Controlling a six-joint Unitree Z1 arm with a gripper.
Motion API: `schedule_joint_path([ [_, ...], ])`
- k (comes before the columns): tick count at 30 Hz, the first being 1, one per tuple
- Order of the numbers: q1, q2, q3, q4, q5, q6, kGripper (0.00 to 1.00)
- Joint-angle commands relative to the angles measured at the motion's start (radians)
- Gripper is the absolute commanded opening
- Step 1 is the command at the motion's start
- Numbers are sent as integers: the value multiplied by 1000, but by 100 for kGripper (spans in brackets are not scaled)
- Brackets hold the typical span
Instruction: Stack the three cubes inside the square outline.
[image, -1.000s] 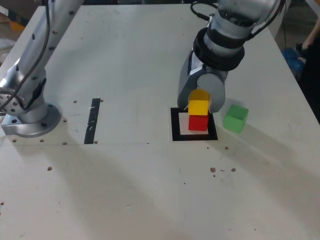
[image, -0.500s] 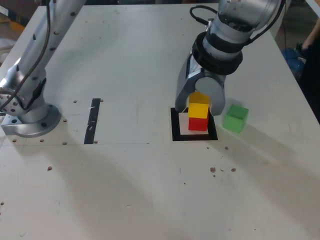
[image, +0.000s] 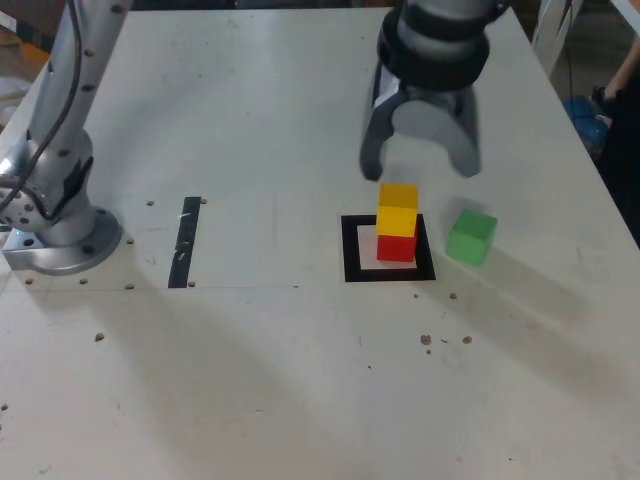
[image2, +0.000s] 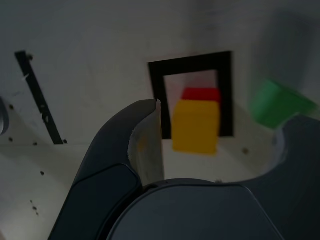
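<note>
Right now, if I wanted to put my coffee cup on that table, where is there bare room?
Bare tabletop runs along the whole near edge, and between the tape strip and the square outline. It is crowded around the outline: the yellow cube sits on the red cube, the green cube beside them, open gripper above.

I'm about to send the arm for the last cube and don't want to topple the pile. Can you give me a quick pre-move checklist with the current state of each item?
1. Yellow cube sits on red cube: ok.
2. Pile stands inside the square outline: ok.
3. Gripper open and holding nothing: ok.
4. Fingers raised clear of the pile, not touching it: ok.
5. Green cube lies on the table outside the outline, at the exterior view's right, with nothing on it: ok.
6. Yellow cube squarely aligned on the red one: cannot tell.
</note>
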Motion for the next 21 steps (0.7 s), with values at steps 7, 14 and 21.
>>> schedule_joint_path([
  [7, -25, 34, -119, -32, 68, 194, 99],
  [14, -30, 98, -153, -82, 74, 336, 99],
  [21, -26, 151, -144, -116, 77, 414, 99],
])
